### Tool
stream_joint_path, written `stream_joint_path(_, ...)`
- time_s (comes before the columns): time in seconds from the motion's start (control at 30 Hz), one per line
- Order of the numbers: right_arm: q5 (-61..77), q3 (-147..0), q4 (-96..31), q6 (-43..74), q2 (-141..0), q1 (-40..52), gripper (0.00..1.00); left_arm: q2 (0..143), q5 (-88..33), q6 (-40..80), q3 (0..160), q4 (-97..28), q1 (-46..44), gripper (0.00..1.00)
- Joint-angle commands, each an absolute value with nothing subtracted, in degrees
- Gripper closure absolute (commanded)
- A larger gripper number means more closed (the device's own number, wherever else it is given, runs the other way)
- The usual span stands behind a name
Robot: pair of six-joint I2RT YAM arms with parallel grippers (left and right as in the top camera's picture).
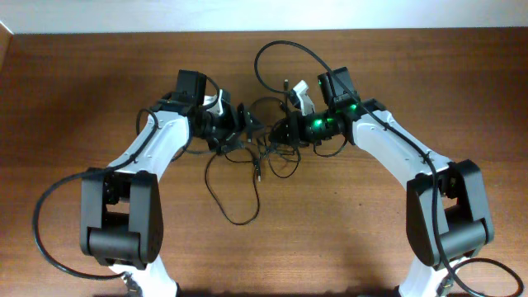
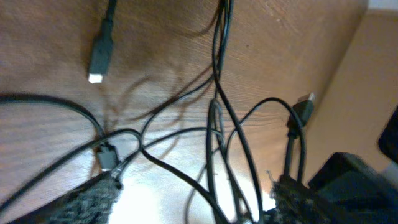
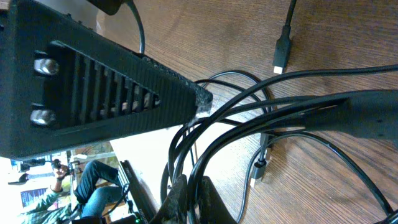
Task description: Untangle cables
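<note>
Well, your cables (image 1: 252, 158) lie knotted on the table (image 1: 82, 91) between the left gripper (image 1: 246, 130) and right gripper (image 1: 279, 130), with one long loop trailing from the left gripper toward the near table edge. The left jaws stand apart with strands between them, and a plug (image 2: 98, 59) points its tip back at them. The right jaws are shut.
</note>
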State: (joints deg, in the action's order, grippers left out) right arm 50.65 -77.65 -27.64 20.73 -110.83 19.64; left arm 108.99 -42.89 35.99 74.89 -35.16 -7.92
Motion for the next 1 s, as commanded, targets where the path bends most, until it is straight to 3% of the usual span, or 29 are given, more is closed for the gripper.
stream_joint_path(0.0,52.1,-77.8,-27.6,19.7,-110.0,19.6,0.96,109.7,-46.7,42.6,75.0,-35.2,-8.4,0.14)
stream_joint_path(0.23,52.1,-77.8,-27.6,19.7,-110.0,19.5,0.96,110.2,-42.7,49.6,75.0,-35.2,-11.2,0.25)
stream_joint_path(0.27,52.1,-77.8,-27.6,19.7,-110.0,19.5,0.96,110.5,-42.1,49.7,75.0,-35.1,-11.8,0.37)
stream_joint_path(0.33,52.1,-77.8,-27.6,19.7,-110.0,19.5,0.96,111.7,-42.1,49.6,75.0,-35.0,-13.2,0.84)
stream_joint_path(0.4,52.1,-77.8,-27.6,19.8,-110.0,19.1,0.96,112.9,-40.0,45.1,75.0,-35.3,-13.3,1.00)
stream_joint_path(0.6,54.9,-77.8,-27.7,20.0,-110.0,16.1,0.96,112.9,-37.1,28.4,75.0,-36.1,-8.3,1.00)
stream_joint_path(0.73,54.9,-77.8,-27.9,22.0,-110.0,14.3,0.96,112.9,-37.1,26.4,75.0,-36.3,-5.4,1.00)
stream_joint_path(0.77,54.8,-77.8,-28.1,22.0,-110.0,14.1,0.92,112.9,-37.1,26.4,75.0,-36.3,-5.1,1.00)
stream_joint_path(0.83,53.8,-77.8,-29.0,21.9,-110.0,14.1,0.76,112.9,-37.2,26.5,75.0,-36.2,-5.1,1.00)
stream_joint_path(0.97,45.5,-77.8,-34.0,21.9,-110.0,14.1,0.73,112.9,-37.2,26.5,75.0,-36.2,-5.1,1.00)
